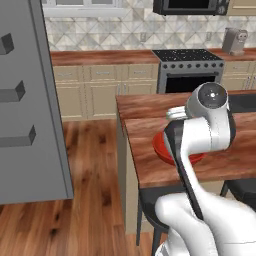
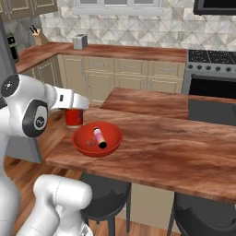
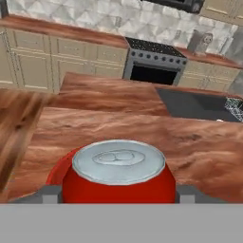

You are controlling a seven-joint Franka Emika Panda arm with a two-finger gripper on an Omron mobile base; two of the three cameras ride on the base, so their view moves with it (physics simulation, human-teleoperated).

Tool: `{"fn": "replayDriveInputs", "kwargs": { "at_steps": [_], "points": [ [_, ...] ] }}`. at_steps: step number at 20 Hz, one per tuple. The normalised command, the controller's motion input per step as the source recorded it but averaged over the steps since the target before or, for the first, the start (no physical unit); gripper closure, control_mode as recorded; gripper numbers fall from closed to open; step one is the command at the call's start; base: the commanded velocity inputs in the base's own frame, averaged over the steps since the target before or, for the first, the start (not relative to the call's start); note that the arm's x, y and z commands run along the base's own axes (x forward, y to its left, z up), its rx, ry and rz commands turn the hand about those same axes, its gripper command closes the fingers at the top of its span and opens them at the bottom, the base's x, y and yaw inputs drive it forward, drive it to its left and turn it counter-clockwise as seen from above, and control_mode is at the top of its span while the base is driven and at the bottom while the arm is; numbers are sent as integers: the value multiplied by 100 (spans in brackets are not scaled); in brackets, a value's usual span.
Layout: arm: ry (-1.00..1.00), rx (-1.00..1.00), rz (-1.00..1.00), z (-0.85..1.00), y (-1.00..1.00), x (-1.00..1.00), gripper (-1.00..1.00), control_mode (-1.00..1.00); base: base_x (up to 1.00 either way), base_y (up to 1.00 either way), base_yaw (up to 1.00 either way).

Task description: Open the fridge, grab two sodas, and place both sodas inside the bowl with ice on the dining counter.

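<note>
My gripper is shut on the short red can, holding it upright high above the dining counter, on my side of the red-orange bowl. In the hand view the can's silver top sits between my two fingertips, and a strip of the bowl shows beside it. The pink bottle with a black cap lies inside the bowl. In the left base view my own arm covers most of the bowl. The grey fridge stands at the left with its door shelves showing.
A dark inset panel lies in the counter's far right. Dark stools stand under its near edge. The wall counter with cream cabinets, the stove, a toaster and a coffee machine line the back.
</note>
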Motion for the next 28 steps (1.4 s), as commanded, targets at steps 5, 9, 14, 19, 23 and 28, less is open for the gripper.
{"fn": "replayDriveInputs", "kwargs": {
  "at_steps": [5, 9, 14, 19, 23, 28],
  "points": [
    [62, -12, 17, -76, 0, 100, 100, -100, 0, 0, 0],
    [54, -12, 18, -71, 0, 92, 100, -100, 0, 0, 0],
    [29, -3, 16, -53, -20, 66, 100, -100, 0, 0, 0],
    [8, 4, 13, -34, -35, 47, 100, -100, 0, 0, 0],
    [0, 1, 10, -41, -15, 15, 100, -100, 0, 0, 0],
    [0, 0, 6, -37, -1, 11, 100, -100, 0, 0, 0]
  ]
}}
